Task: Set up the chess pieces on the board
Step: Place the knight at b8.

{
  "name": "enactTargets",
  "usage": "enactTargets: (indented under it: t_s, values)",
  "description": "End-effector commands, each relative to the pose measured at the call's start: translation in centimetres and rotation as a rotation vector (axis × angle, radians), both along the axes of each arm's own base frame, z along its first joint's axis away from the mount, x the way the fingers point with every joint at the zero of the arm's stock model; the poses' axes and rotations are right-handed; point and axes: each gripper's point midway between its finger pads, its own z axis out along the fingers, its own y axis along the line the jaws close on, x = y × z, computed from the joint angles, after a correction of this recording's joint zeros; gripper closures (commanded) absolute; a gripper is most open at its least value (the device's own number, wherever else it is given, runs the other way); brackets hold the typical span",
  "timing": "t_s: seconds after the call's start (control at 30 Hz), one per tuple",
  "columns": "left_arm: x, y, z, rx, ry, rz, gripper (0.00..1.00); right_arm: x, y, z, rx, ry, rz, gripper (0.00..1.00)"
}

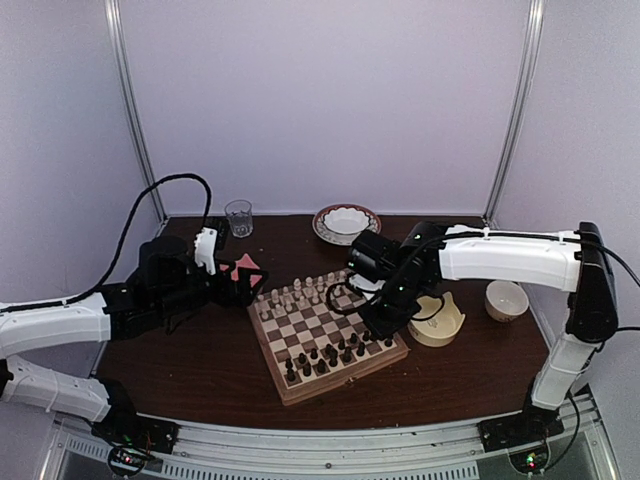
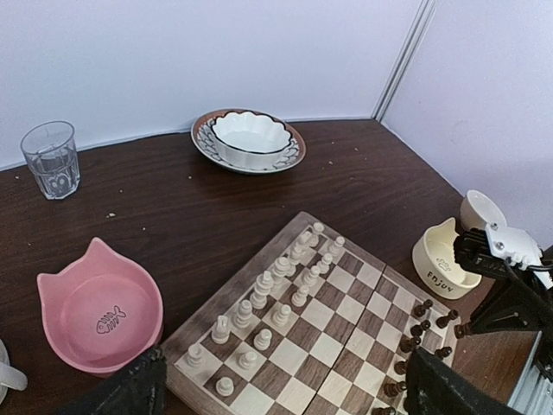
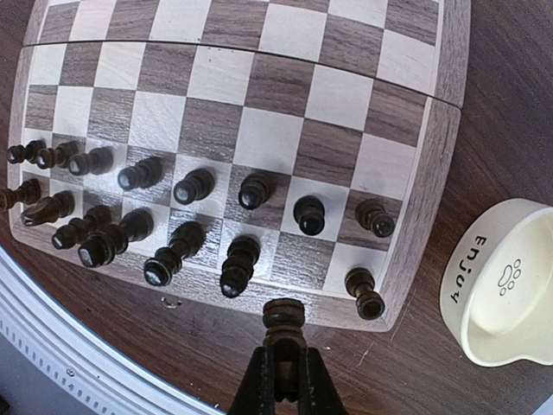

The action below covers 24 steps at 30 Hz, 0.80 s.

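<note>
Step in hand: placing a dark man on the back rank. The right hand [image 3: 282, 363] is clamping its fingers on a dark brown wooden chess piece [image 3: 284, 316], gripping it by its top so that the wide base is sticking out past the fingertips. The piece is hanging just short of the near border of the square wooden chessboard with light and dark checks [image 3: 268, 138], over the dark tabletop [image 3: 104, 337] and not over a square yet.

Ahead of the hand, the other dark brown chessmen [image 3: 251, 190] are standing in two rows. The far row is looking complete, and the near row is showing a gap almost straight ahead of the fingertips, a touch to their right, between two standing men. It is probably the only empty square there, but the lens is bending the edges, so I am not certain. A cream ceramic bowl lettered "Enjoy" [image 3: 510, 294] is sitting on the tabletop off to the hand's right, clear of the board.

The left hand [image 2: 289, 389] is hovering wide open with nothing between its fingers, the pale cream-white chessmen [image 2: 285, 268] standing ahead of it.

Next move is calling for a short reach forward over the border, a level descent into the gap without brushing either neighbour, then a release with the piece upright. The task is looking nearly finished.
</note>
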Motion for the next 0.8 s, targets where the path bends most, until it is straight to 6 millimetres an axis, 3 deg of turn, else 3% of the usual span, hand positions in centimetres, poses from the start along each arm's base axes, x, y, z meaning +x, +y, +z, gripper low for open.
enactTargets:
  t_s: [0.0,0.77]
  values:
    - [0.8,0.2,1.2,-0.027,-0.039,0.039,0.04,0.2,0.4,-0.1,-0.026,0.001,0.024,1.0]
    - [0.6,-0.1,1.2,-0.035,-0.034,0.02,0.04,0.6,0.5,-2.8,-0.109,0.038,0.031,1.0]
